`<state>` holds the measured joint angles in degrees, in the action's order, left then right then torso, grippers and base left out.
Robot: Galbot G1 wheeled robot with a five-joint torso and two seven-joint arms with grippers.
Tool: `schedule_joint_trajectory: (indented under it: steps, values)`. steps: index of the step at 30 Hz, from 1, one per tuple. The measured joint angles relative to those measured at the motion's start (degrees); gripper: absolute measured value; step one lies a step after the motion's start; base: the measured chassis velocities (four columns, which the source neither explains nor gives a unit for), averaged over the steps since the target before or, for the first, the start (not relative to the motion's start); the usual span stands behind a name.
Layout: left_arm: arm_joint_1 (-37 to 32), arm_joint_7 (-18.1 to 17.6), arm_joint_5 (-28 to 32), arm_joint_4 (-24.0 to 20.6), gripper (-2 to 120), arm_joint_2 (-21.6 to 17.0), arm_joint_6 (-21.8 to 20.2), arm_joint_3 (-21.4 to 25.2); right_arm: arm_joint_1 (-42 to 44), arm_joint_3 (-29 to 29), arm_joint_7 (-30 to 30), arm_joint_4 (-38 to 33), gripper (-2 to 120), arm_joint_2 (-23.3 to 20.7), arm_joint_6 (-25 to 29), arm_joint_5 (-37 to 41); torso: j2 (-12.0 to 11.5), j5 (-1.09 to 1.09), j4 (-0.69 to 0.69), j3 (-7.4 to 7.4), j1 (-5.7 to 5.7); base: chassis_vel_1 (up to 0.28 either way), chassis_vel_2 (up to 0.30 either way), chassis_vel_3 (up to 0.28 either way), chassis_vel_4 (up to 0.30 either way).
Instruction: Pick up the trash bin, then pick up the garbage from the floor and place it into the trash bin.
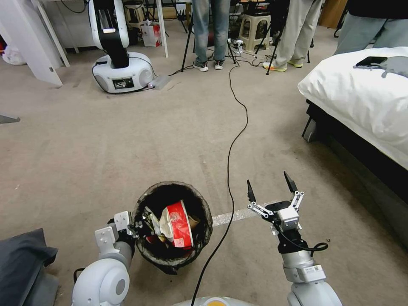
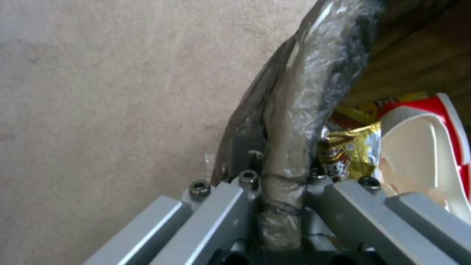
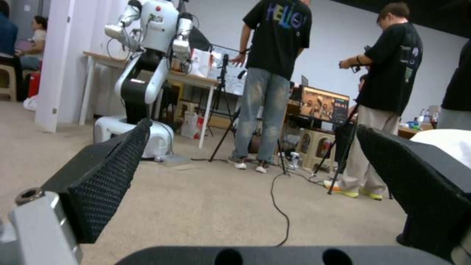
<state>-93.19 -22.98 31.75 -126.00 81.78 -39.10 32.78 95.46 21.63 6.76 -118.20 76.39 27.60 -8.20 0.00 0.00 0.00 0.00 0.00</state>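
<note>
The trash bin (image 1: pixel 199 238), round with a dark bag folded over its rim, hangs low in front of me, left of centre. My left gripper (image 1: pixel 137 225) is shut on the rim (image 2: pixel 289 121) at the bin's left side, one finger inside and one outside the bag-covered edge. Garbage lies inside: a crushed red-and-white paper cup (image 1: pixel 177 223) (image 2: pixel 422 147) and a yellow snack wrapper (image 2: pixel 346 151). My right gripper (image 1: pixel 272 188) is held open above the carpet to the right of the bin, with nothing between its black fingertips (image 3: pixel 110 173).
A black cable (image 1: pixel 231 148) runs across the carpet between bin and right gripper. A bed with white bedding (image 1: pixel 361 97) stands on the right. A dark cloth heap (image 1: pixel 21 263) lies lower left. Another robot (image 1: pixel 117 59), tripods and standing people are at the far side.
</note>
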Motion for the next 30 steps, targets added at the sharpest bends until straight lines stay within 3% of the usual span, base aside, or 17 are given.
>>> schedule_joint_trajectory:
  steps: [11,18,21,30]
  values:
    - [1.48,0.21,2.64,2.48,0,0.46,0.05,0.74,0.16,-0.15,-0.99,0.24,100,-0.07,0.68,-1.00,0.00,0.01,0.00,0.00,0.00,0.000,0.000,0.000,0.000]
    - [2.86,1.51,5.67,2.78,22,0.79,2.46,0.98,-0.12,-0.76,-1.71,0.84,100,-0.18,0.87,-1.36,0.00,0.01,0.00,0.00,0.00,0.000,0.000,0.000,0.000]
    - [3.80,2.09,6.46,2.78,37,0.88,4.18,1.34,-0.41,-1.33,-2.18,1.27,100,-0.19,0.98,-1.57,0.00,0.01,0.01,0.00,0.00,0.000,0.000,0.000,0.000]
    - [4.52,3.93,5.74,1.89,65,0.90,7.90,1.33,-0.50,-2.01,-3.05,2.11,100,-0.17,1.63,-2.24,0.00,0.01,0.00,0.00,0.00,0.000,0.000,0.000,0.000]
